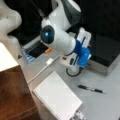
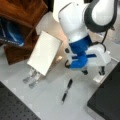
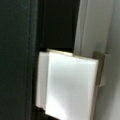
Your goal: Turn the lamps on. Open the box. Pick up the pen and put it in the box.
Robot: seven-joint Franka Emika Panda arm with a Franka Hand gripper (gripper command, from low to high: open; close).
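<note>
The box (image 1: 106, 53) lies at a front view's right with its black lid flat and silvery sides; it also fills the lower right corner of a front view (image 2: 107, 102). My gripper (image 2: 93, 72) hangs over the box's front edge by the small white tag (image 2: 99, 79), its fingers apart and holding nothing. In the wrist view the tag (image 3: 70, 87) looms close between the black lid (image 3: 17, 60) and the silvery side (image 3: 87, 27). The black pen (image 1: 91, 89) lies loose on the table, seen in both front views (image 2: 67, 90). A cream lamp shade (image 1: 5, 58) shows partly at the left.
A white spiral notebook (image 1: 57, 97) lies near the pen. A brown wooden block (image 1: 15, 92) stands at the left. A white cable (image 1: 42, 68) and a small orange-tipped object (image 1: 48, 50) lie behind the arm. Metal clips (image 2: 32, 78) rest beside the notebook.
</note>
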